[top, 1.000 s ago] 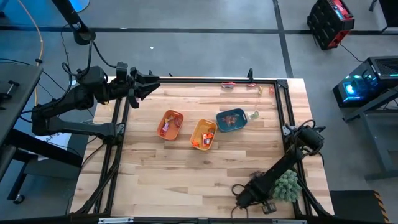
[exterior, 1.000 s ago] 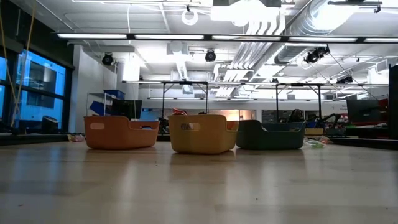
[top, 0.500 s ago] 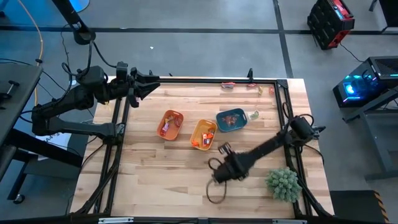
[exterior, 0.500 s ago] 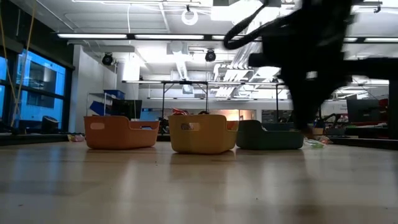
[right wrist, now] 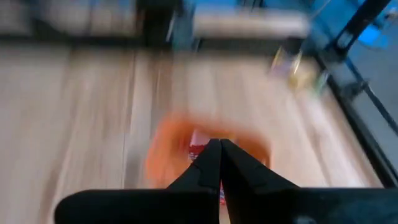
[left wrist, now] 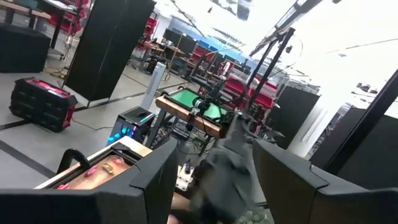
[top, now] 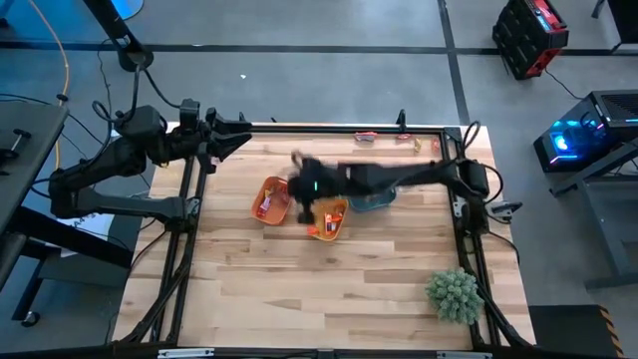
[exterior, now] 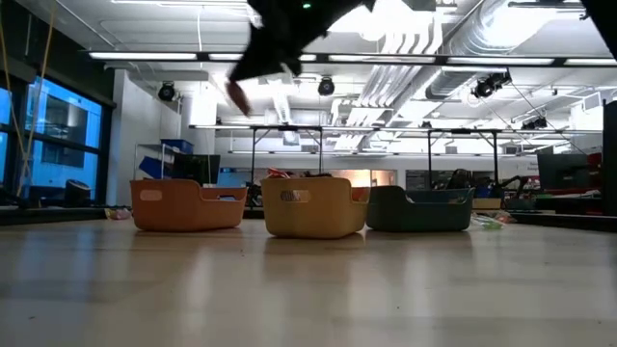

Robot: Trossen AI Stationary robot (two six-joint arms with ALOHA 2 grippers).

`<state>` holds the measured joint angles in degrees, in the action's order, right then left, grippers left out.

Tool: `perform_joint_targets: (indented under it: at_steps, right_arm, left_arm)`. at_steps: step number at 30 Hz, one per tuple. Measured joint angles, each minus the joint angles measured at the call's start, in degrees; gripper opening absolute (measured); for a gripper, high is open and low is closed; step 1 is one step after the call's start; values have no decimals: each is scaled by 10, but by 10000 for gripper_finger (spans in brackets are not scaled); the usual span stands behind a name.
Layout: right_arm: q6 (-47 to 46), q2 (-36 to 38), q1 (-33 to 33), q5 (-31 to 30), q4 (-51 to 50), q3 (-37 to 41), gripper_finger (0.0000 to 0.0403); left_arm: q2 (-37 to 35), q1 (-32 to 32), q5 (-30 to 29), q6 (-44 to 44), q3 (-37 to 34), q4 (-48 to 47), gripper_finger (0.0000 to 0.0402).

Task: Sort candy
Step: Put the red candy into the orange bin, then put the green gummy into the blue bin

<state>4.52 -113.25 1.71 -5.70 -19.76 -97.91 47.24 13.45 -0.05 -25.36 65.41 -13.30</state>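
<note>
Three small bins stand in a row mid-table: orange (top: 271,199), yellow-orange (top: 327,215) and blue (top: 371,193), each holding candy in red and orange wrappers. Loose candy (top: 365,138) lies at the table's far edge, and one pale sweet (top: 407,184) rests beside the blue bin. My right gripper (top: 302,189) hangs blurred above the orange bin (right wrist: 208,146), its fingers shut (right wrist: 219,148). The low view shows a pinkish smear at its tip (exterior: 235,93); whether that is candy I cannot tell. My left gripper (top: 239,140) waits open at the far-left corner (left wrist: 214,162).
A green spiky plant (top: 454,294) stands near the near-right corner. Black frame rails (top: 189,229) run along the left, right and far sides. Bare wood lies between the bins and the near edge. The right arm's long link (top: 399,178) crosses above the blue bin.
My right arm has swung fast from the near-right corner beside the plant, across the table's middle, up and toward the far left; it is now above the orange bins. The plant, half covered before, stands in full view. The bins have not moved.
</note>
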Motion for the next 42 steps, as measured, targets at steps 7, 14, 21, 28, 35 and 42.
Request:
perform_joint_targets:
  at_steps: [7, 14, 21, 28, 35, 42]
  right_arm:
    - [-120, -53, 40, 34, 155, 0, 0]
    - [-253, -88, 42, 34, 192, 0, 20]
    - [-300, -86, 51, 34, 187, 1, 112]
    - [-267, -41, 85, 73, 151, 1, 174]
    - [-192, 67, 140, 51, 5, 1, 178]
    - [-183, 165, 185, 15, -88, 1, 178]
  left_arm:
    - [-14, 0, 0, 15, 0, 0, 197]
    - [-16, 0, -1, 15, 0, -2, 197]
    - [-15, 0, -5, 16, 0, -2, 197]
    - [-5, 0, -106, 14, 1, -107, 197]
    - [109, 42, -222, -38, -1, -355, 197]
    - [289, 170, -188, 4, -43, -318, 197]
